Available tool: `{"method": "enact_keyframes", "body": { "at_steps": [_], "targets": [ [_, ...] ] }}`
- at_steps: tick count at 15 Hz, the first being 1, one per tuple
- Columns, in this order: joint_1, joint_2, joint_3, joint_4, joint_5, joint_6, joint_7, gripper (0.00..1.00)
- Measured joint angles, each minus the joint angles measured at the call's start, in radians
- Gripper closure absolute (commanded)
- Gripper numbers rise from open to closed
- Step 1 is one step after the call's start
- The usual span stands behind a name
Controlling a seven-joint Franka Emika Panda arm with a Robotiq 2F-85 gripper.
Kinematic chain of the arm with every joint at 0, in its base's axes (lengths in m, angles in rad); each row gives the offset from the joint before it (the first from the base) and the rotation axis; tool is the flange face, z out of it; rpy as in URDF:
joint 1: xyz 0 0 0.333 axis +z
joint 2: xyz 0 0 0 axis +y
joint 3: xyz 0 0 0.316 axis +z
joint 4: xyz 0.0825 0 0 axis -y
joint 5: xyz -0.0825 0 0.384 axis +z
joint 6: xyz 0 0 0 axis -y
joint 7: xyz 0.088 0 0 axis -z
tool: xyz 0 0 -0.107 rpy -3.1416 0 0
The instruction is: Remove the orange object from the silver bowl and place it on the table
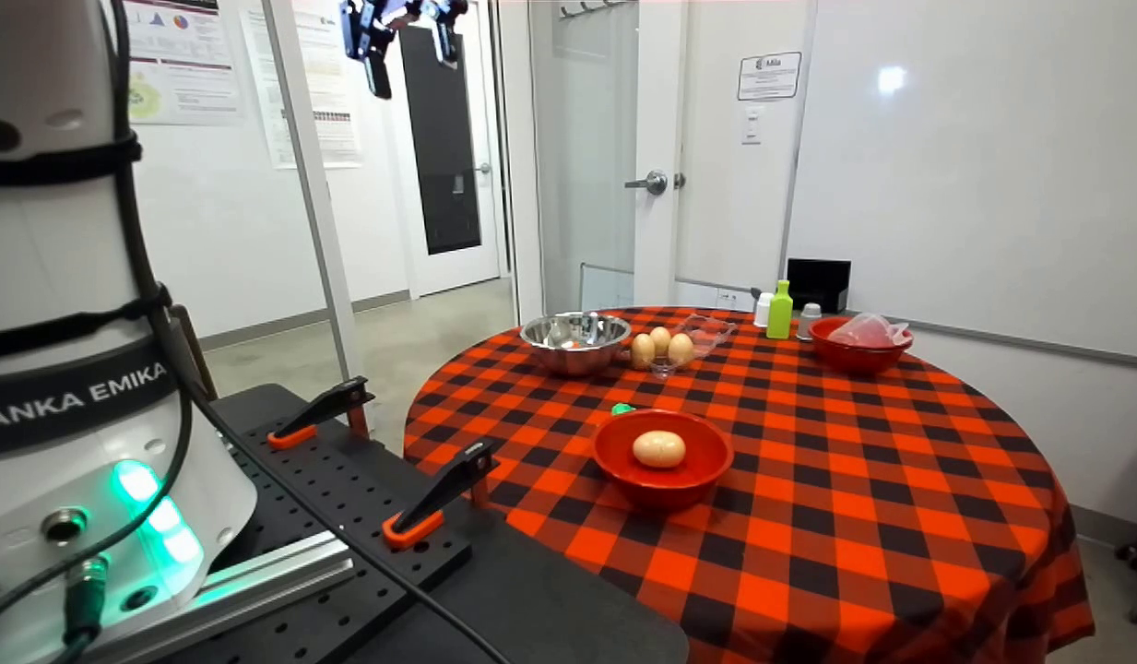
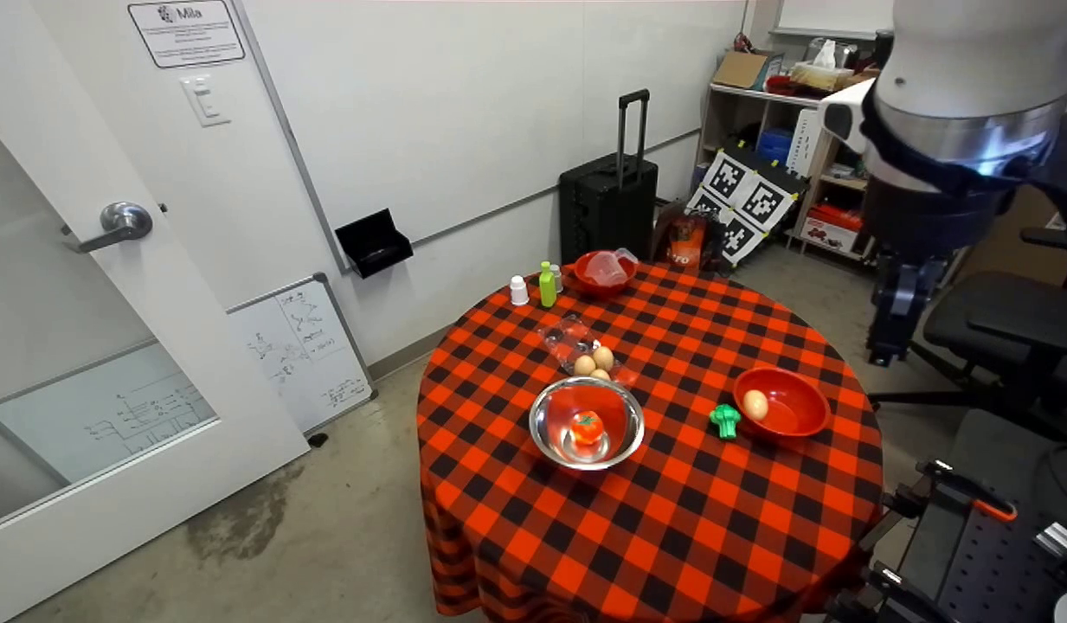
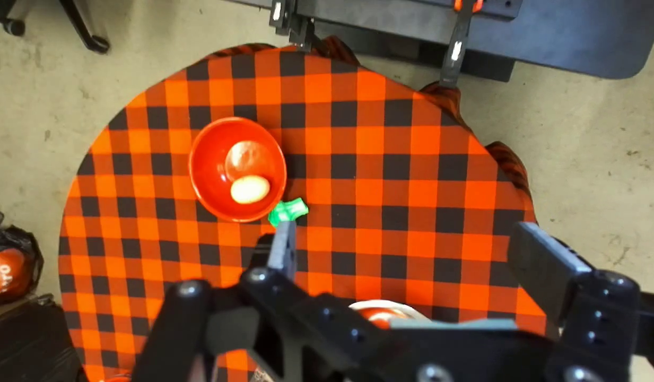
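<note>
The orange, tomato-like object (image 2: 587,428) with a green top sits inside the silver bowl (image 2: 624,424). The bowl stands upright on the round, red-and-black checked table (image 2: 671,536), toward the edge facing the glass door (image 1: 656,258). Just beside it, on the side toward the whiteboard (image 1: 974,166), three brown eggs (image 1: 660,341) are grouped at the end of a clear plastic tray (image 2: 568,336). Close to the edge nearest the black bench (image 1: 559,599) stands a red bowl (image 1: 665,489) with a pale egg (image 1: 659,449) lying in it; a green broccoli-like piece (image 2: 725,420) lies just beside that bowl, on the side toward the silver one. Along the edge by the whiteboard stand a white container (image 2: 518,291), a lime-green bottle (image 1: 779,314), a small pale container (image 1: 809,321) and a second red bowl (image 1: 858,361), which holds a translucent plastic piece (image 1: 865,329). The gripper (image 3: 411,239) hangs high above the table, well apart from the things on it; its fingers (image 3: 552,246) are spread wide and hold nothing. In the wrist view the gripper's own body hides most of the silver bowl. In both exterior views, black-and-orange clamps (image 1: 448,480) sit at the black bench's edge facing the table; near them, green lights (image 1: 158,510) glow on the white arm base (image 1: 79,249).
</note>
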Motion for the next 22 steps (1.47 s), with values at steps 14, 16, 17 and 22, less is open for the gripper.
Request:
{"method": "enact_keyframes", "body": {
  "at_steps": [14, 16, 17, 22],
  "targets": [
    [-0.013, 0.48, -0.077, 0.101, -0.089, 0.451, -0.135, 0.0],
    [-0.012, 0.553, -0.077, 0.155, -0.096, 0.452, -0.148, 0.0],
    [-0.012, 0.587, -0.077, 0.182, -0.097, 0.452, -0.156, 0.0],
    [-0.005, 0.725, -0.077, 0.305, -0.122, 0.452, -0.161, 0.0]
  ]
}}
